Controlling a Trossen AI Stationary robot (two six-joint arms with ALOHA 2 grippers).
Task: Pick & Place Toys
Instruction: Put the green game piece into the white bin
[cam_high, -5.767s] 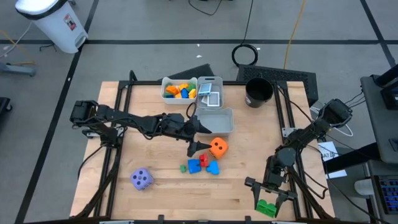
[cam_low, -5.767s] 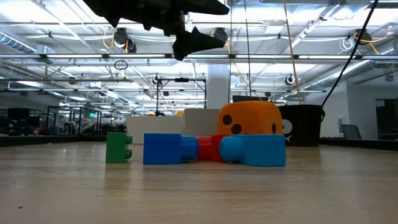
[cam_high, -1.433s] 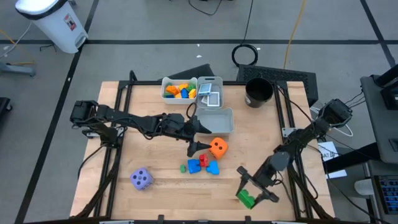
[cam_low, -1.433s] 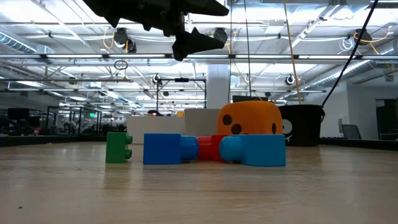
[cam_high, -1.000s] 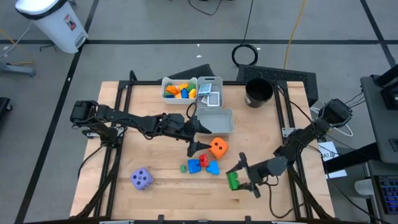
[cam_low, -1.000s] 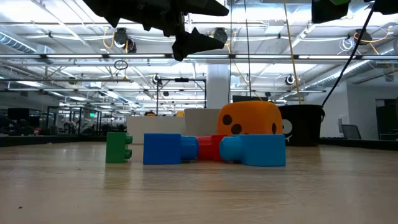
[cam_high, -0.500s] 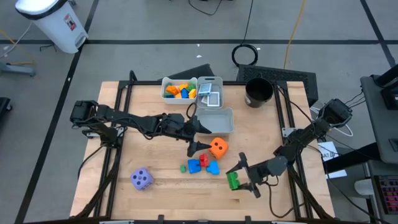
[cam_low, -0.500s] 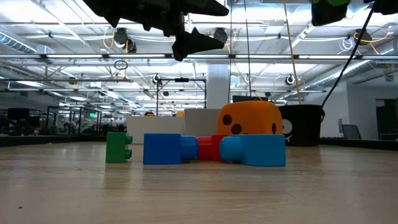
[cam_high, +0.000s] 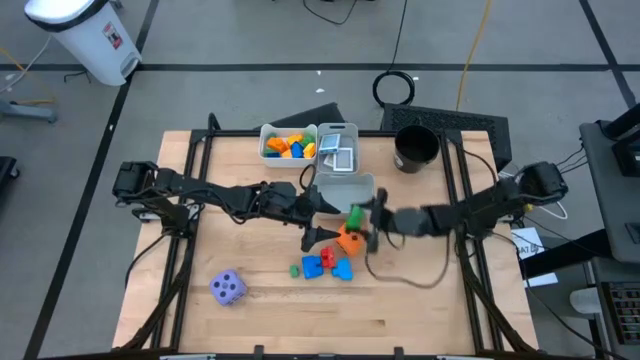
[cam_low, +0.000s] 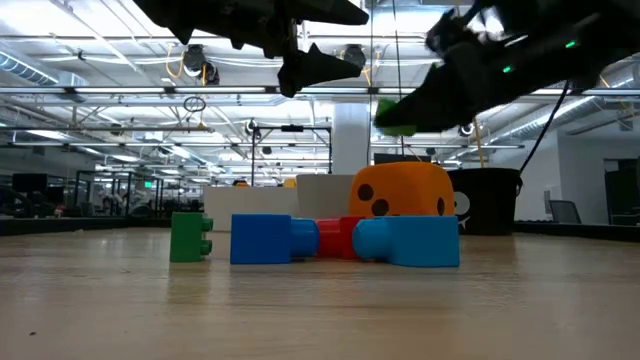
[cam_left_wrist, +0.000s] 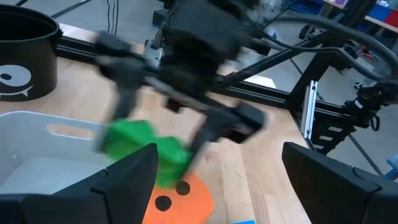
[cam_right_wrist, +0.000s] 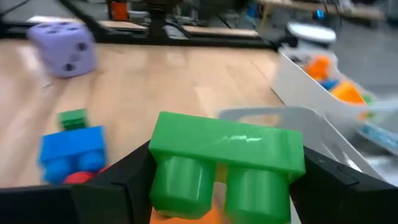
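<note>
R gripper (cam_high: 362, 222) clamps green block (cam_high: 354, 216), mid-carry above orange die (cam_high: 349, 238); next: reach grey bin (cam_high: 366, 203) at 12 o'clock, drop; L gripper (cam_high: 322, 224) spread, idle.

High view straight down; low view level at tabletop; both share the orange die (cam_high: 349, 238), wrist views close

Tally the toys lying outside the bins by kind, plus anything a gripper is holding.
Dice: 2 (purple die, orange die)
Blocks on the table: 4 (small green block, red block, blue block, second blue block)
Block in the right gripper: 1 (large green block)
Total: 7
</note>
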